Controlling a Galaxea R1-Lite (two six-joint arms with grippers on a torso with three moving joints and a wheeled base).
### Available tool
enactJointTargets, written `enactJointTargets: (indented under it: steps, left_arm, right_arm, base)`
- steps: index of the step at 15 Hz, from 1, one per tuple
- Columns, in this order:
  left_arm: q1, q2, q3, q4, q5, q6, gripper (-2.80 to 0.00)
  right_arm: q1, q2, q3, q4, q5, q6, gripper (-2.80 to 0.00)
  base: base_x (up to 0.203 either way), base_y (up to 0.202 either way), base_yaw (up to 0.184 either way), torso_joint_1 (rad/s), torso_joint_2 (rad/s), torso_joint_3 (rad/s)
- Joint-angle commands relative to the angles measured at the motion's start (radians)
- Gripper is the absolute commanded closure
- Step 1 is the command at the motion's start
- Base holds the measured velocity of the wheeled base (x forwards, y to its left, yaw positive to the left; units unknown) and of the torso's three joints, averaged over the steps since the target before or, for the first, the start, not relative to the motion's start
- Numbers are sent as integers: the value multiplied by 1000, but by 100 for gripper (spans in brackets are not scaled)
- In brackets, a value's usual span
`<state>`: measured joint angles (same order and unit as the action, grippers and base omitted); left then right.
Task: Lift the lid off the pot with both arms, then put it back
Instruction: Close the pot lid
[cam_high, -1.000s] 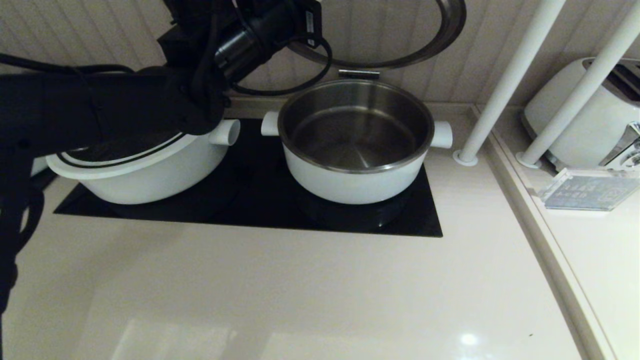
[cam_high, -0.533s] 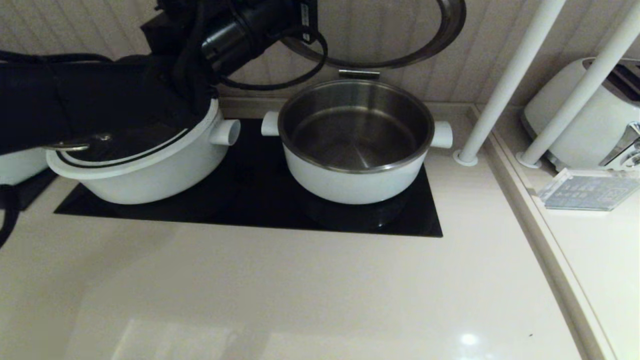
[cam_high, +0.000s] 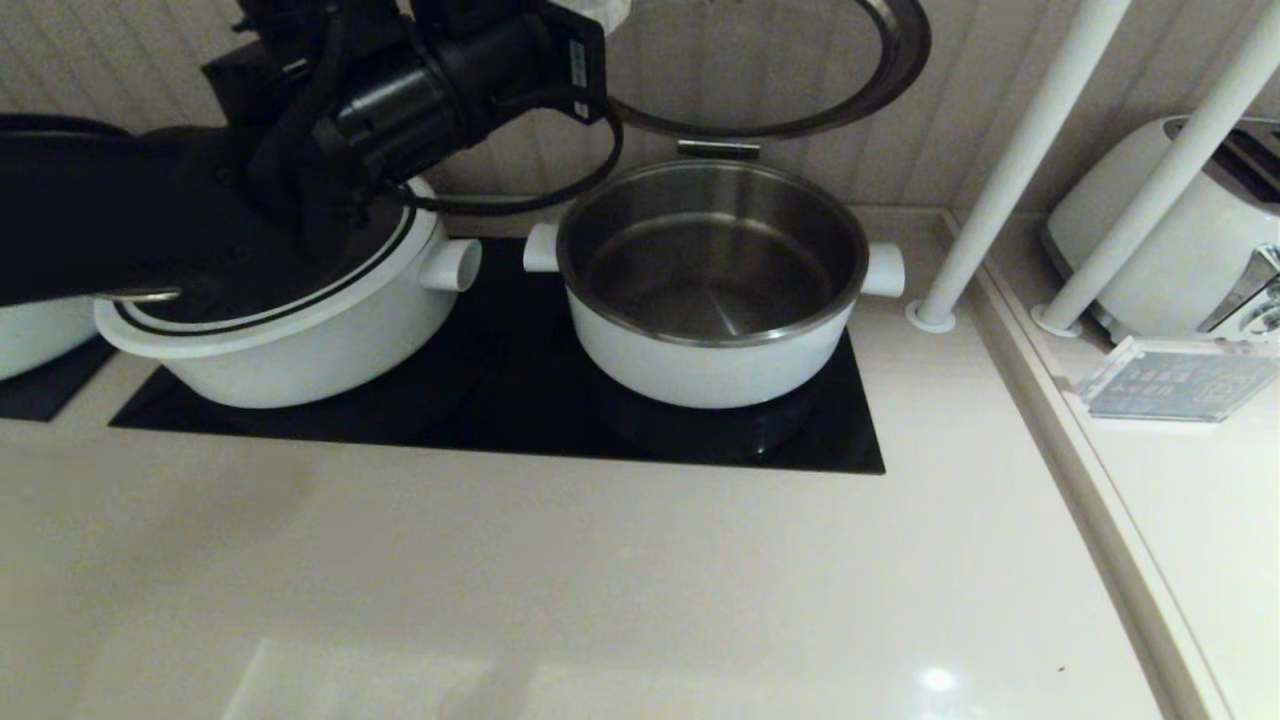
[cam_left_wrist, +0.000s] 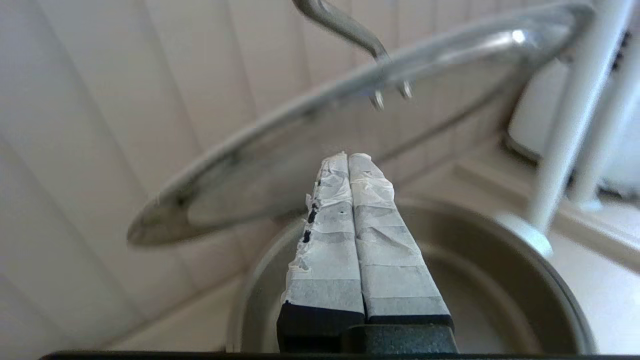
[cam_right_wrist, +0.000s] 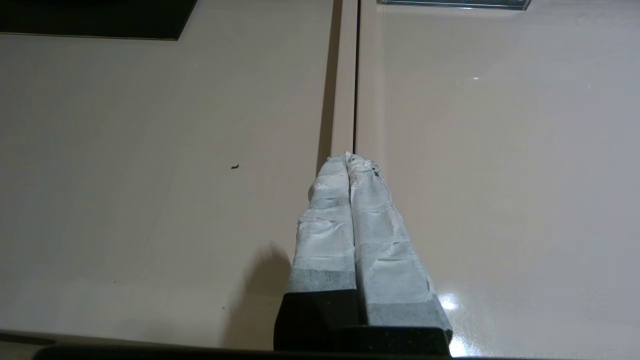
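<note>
W/ left gripper (cam_left_wrist: 350, 159) & right gripper (cam_right_wrist: 350, 159) both pinched empty, we'd open left wide, then take the lid (cam_high: 780, 70) handle above the pot (cam_high: 712, 280).

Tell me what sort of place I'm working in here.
Most likely a home-style kitchen counter: a black cooktop set into a pale countertop, two white pots on it, the open pot and a wider pot, and a white toaster beside them.
</note>
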<state>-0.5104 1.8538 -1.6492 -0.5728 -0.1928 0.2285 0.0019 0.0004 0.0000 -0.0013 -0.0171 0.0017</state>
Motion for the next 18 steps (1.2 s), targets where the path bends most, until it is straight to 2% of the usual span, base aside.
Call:
enactJointTargets:
  steps: [1, 6, 10, 15, 18]
  left_arm:
    - [0, -91, 110, -4, -1, 2, 0]
    - [8, -269, 373, -8, 1, 6, 0]
    - [31, -379, 487, -9, 32, 39, 0]
    - [95, -407, 471, -1, 39, 80, 0]
    - [111, -363, 382, 2, 39, 94, 0]
  right_arm:
    - [0, 0, 0, 0, 0, 0, 0]
    - [1, 0, 0, 0, 0, 0, 0]
    - [1, 0, 0, 0, -1, 0, 0]
    - [2, 0, -2, 1, -1, 0, 0]
    - [4, 0, -1, 1, -1, 0, 0]
  base:
    - [0, 0, 0, 0, 0, 0]
    - [0, 0, 0, 0, 0, 0]
    - [0, 0, 0, 0, 0, 0]
    - [0, 0, 0, 0, 0, 0]
    - [0, 0, 0, 0, 0, 0]
